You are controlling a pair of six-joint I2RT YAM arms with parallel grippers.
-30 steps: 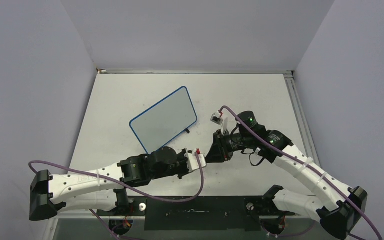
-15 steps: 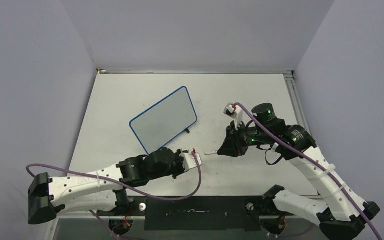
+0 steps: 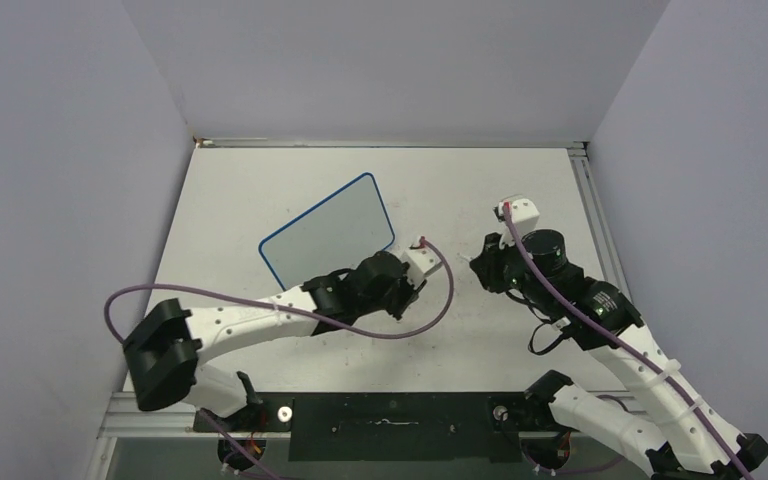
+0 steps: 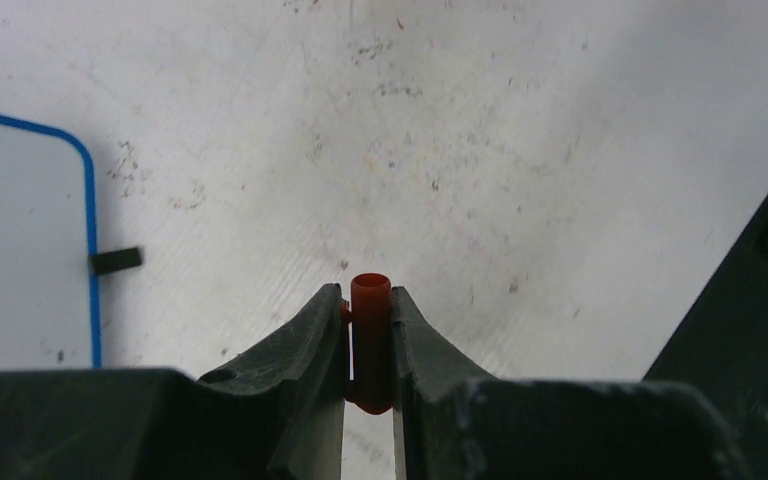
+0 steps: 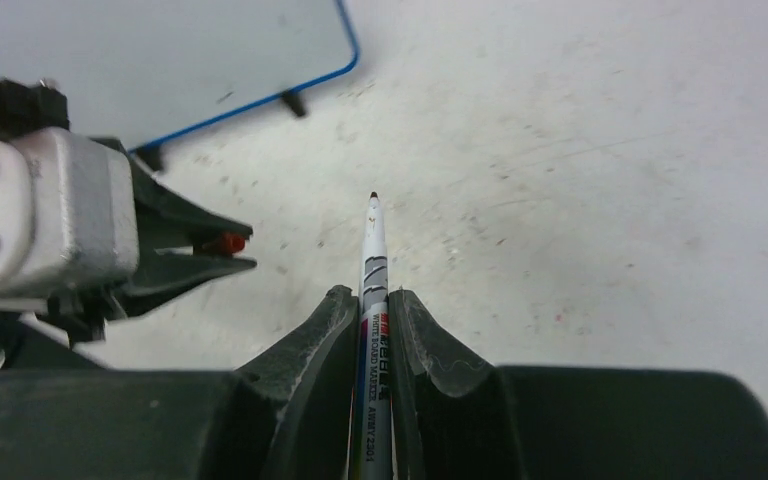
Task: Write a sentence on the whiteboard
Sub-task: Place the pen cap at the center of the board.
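Here, scuffed white tabletop [image 3: 260, 180] between grey walls [image 3: 380, 60], left gripper [image 4: 365, 295] clamping red cap [image 4: 371, 345], right gripper [image 5: 371, 296] pinching marker [image 5: 373, 240].

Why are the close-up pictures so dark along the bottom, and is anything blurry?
Left wrist view: the left gripper fills the bottom, black and soft-focused, while the red cap it pinches looks sharp. Right wrist view: same dark right gripper, yet print on the marker is readable. Top view: even light, no glare.
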